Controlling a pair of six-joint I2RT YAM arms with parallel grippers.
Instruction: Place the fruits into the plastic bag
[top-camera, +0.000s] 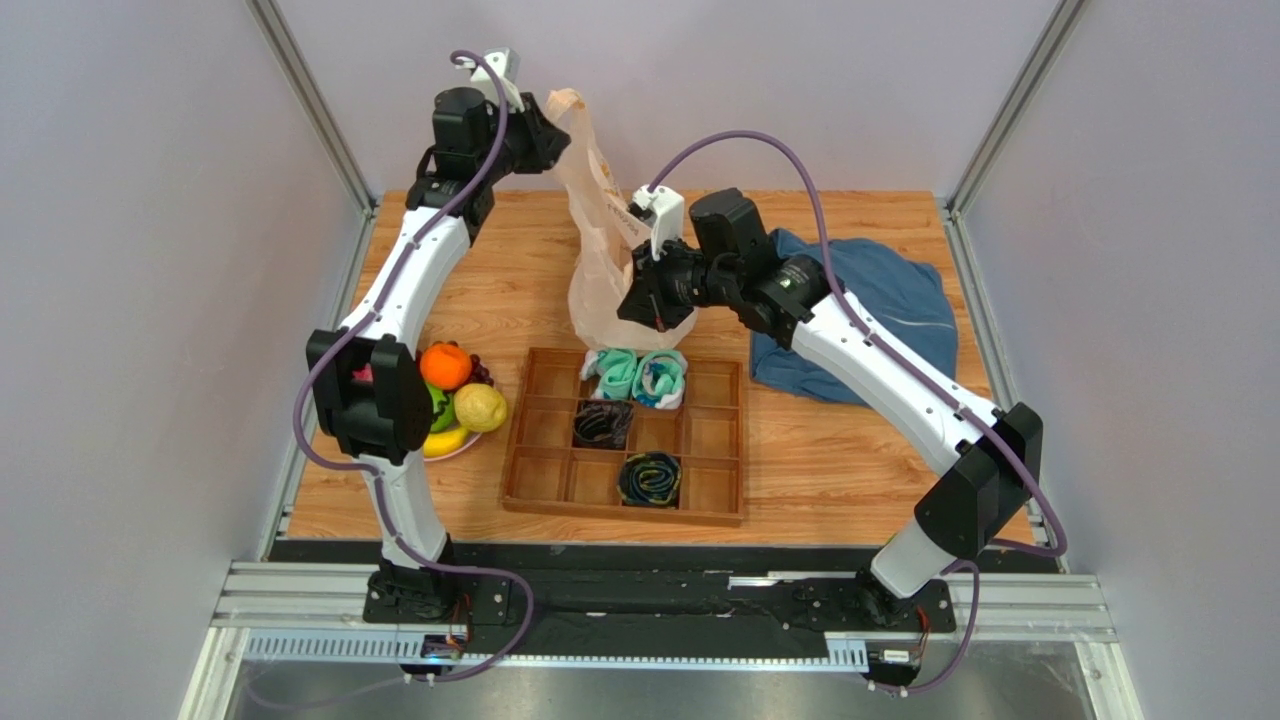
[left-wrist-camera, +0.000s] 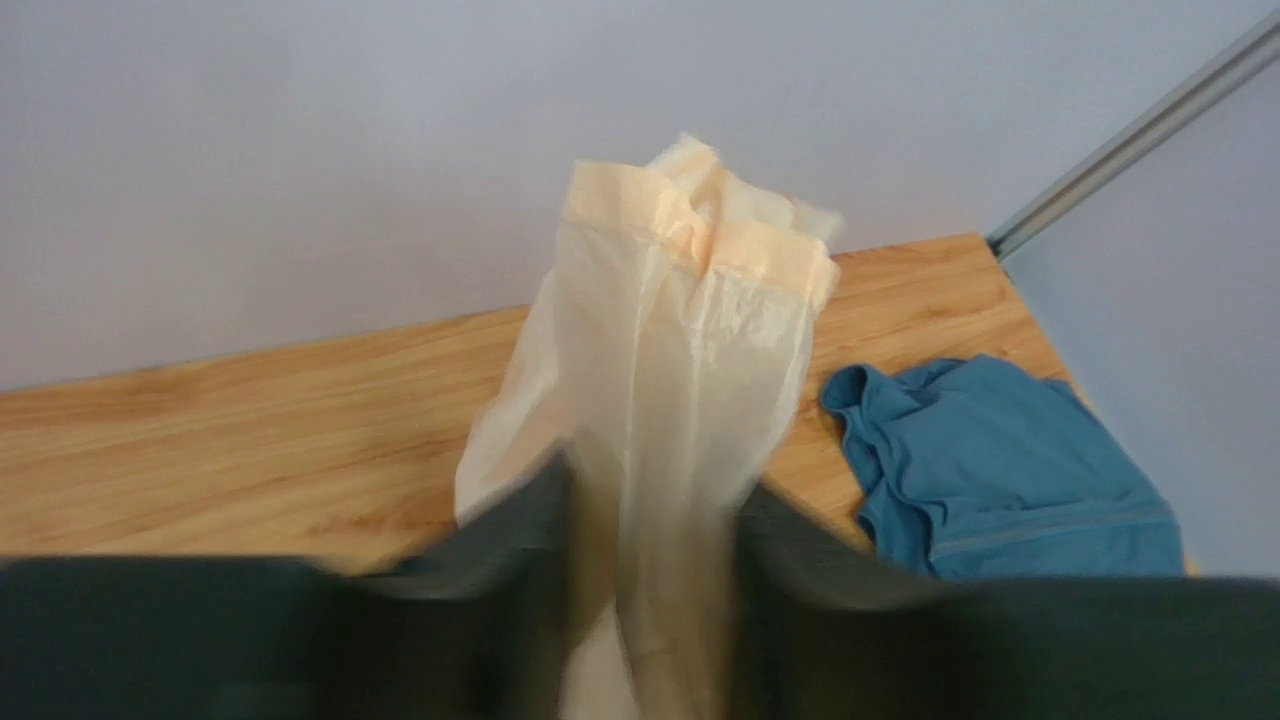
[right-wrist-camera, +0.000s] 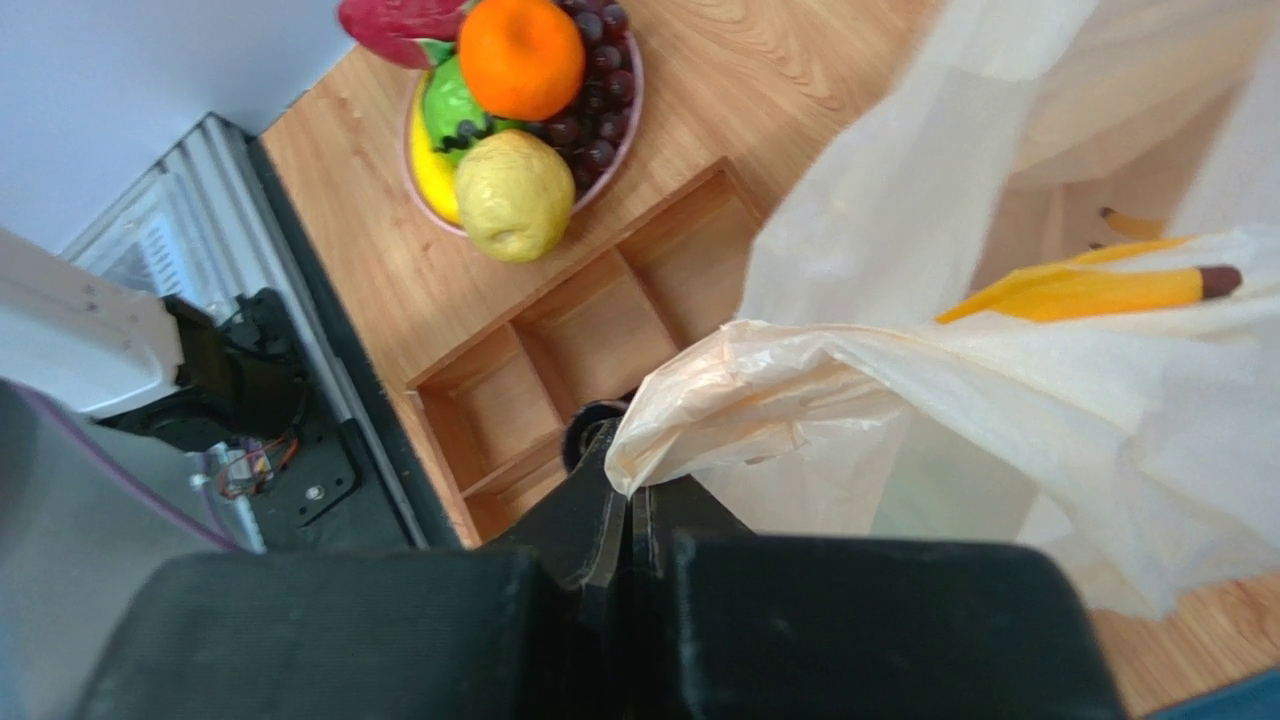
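The plastic bag (top-camera: 601, 255) stands at the back of the table, cream-white and translucent, with printed bananas showing in the right wrist view (right-wrist-camera: 962, 375). My left gripper (top-camera: 553, 132) is closing on its top handle; the handle runs between the fingers (left-wrist-camera: 654, 600). My right gripper (top-camera: 643, 300) is shut on the bag's upper edge. The fruits lie on a plate at the left: orange (top-camera: 445, 365), lemon (top-camera: 481, 407), banana (top-camera: 445, 441), green melon (right-wrist-camera: 448, 105), grapes (right-wrist-camera: 594, 60), dragon fruit (right-wrist-camera: 394, 18).
A wooden compartment tray (top-camera: 519, 435) lies in front of the bag, holding teal socks (top-camera: 639, 375) and dark socks (top-camera: 601, 425). A blue cloth (top-camera: 887, 300) lies at the back right. The left arm's elbow hangs over the fruit plate.
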